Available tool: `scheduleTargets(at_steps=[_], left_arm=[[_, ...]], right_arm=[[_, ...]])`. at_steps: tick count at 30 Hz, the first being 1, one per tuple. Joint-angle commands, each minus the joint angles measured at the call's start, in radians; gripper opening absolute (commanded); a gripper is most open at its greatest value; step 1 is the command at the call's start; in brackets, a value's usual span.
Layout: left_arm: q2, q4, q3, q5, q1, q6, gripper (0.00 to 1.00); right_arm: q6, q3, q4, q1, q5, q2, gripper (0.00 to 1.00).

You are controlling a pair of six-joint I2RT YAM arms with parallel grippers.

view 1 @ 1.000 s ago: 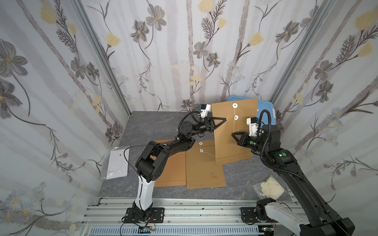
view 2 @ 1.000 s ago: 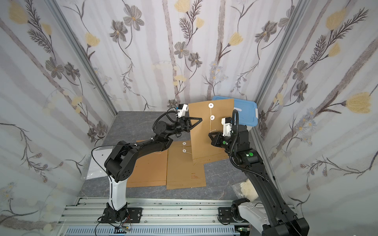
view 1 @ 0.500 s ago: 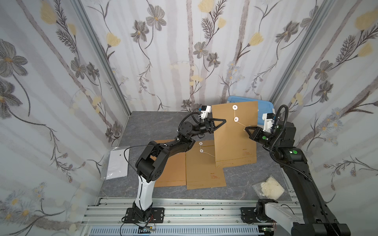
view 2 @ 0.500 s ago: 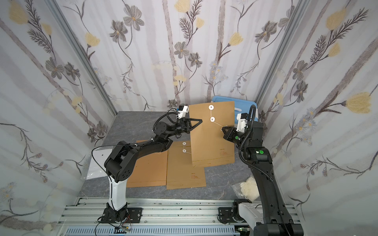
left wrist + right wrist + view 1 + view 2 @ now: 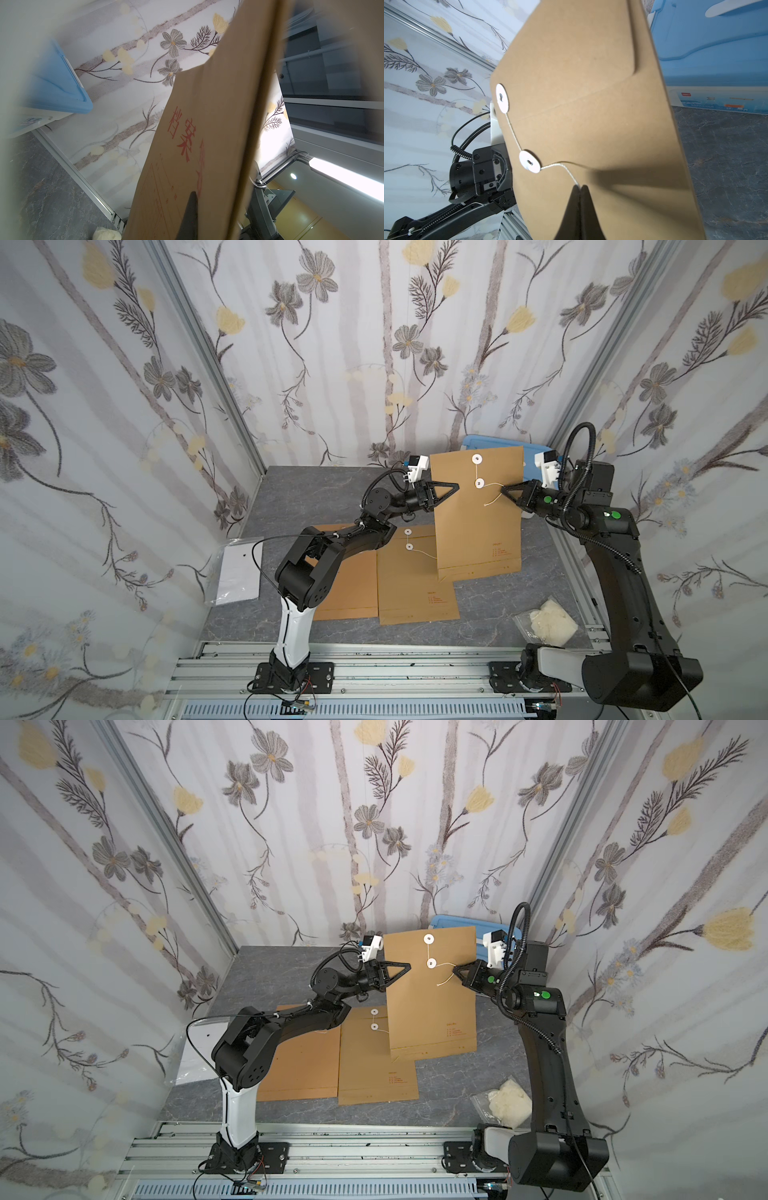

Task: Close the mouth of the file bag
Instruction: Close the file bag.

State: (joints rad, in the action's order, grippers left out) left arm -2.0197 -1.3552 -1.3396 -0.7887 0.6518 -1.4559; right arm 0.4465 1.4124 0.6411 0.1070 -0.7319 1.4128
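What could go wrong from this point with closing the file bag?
1. The right gripper pinches the thin string at its very tips; it may slip free.
2. The left gripper holds the upright file bag by one edge only; a string pull could twist it.

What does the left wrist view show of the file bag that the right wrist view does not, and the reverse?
Only the left wrist view: red printed characters on the brown file bag. Only the right wrist view: the two white discs and the string. Both: the file bag, the blue box, the grey table.
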Motion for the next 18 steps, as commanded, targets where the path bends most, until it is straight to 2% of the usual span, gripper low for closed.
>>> scheduleTargets(at_steps=[1,7,18], left_arm=[[0.000,-0.056,0.006,-0.019,-0.001,-0.018,0.00],[-0.004,-0.056,0.009,-0.027,0.002,-0.021,0.00],[-0.003,-0.056,0.004,-0.038,0.016,-0.017,0.00]], right_arm=[[-0.033,0.047,0.033,0.000,-0.043,0.026,0.00],[-0.046,0.133,0.097,0.000,-0.084,0.086,0.00],[-0.056,0.312,0.199,-0.022,-0.065,0.207,0.00]])
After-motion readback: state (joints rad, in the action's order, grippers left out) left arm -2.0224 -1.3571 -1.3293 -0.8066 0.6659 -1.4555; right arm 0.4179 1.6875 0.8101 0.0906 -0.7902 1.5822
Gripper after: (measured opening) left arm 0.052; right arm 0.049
